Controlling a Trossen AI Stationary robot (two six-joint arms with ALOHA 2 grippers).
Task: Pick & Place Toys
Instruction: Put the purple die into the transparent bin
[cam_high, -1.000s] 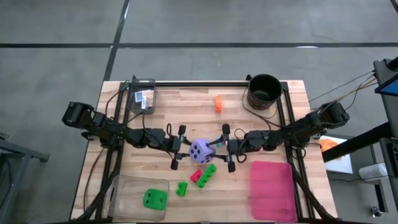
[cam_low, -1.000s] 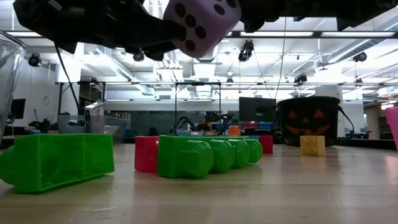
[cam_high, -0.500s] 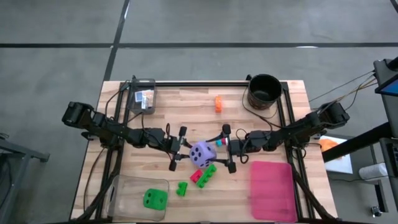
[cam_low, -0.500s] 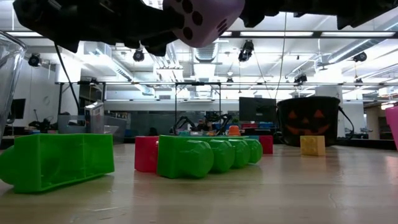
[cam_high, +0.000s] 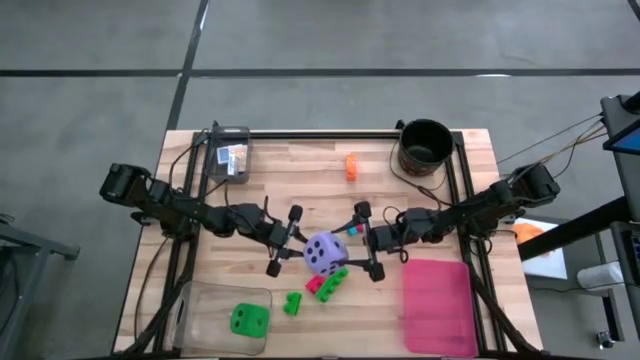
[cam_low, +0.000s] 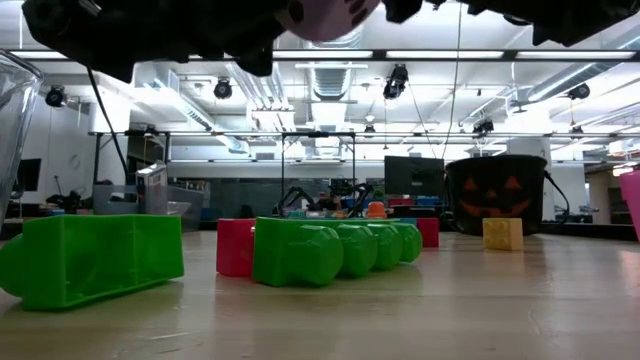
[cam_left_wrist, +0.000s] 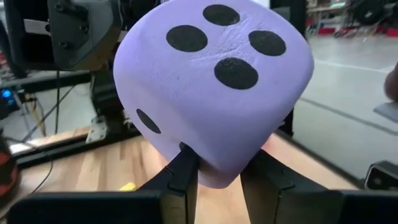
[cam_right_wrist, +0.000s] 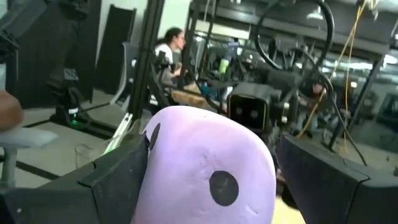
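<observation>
A purple foam die with black dots (cam_high: 325, 252) hangs above the table's middle, between my two grippers. My left gripper (cam_high: 303, 247) comes from the left and is shut on it. My right gripper (cam_high: 349, 245) faces it from the right and stands open. Its fingers (cam_right_wrist: 115, 177) are on either side of the die (cam_right_wrist: 205, 171). The low view shows only the die's underside (cam_low: 330, 12) at the top edge. Green (cam_high: 336, 280) and red (cam_high: 315, 285) bricks lie on the table below. A green die (cam_high: 248, 320) sits in a clear tub. My left gripper pinches the purple die by its lower edge (cam_left_wrist: 219, 169) between its two fingers (cam_left_wrist: 185, 168). The foam narrows where they squeeze it. The fingers come level from the table's left. The die is lifted clear of the table and tilted, its several-dot face up.
A clear tub (cam_high: 215, 300) stands at the near left and a pink tray (cam_high: 438, 305) at the near right. A black bucket (cam_high: 424, 147) is at the far right, with an orange brick (cam_high: 351, 166) to its left. A clear box with card packs (cam_high: 230, 155) is at the far left.
The purple die has risen until only its underside shows at the top of the low view. It has shifted a little toward the near edge and turned. My left gripper has swung its fingers about with it.
</observation>
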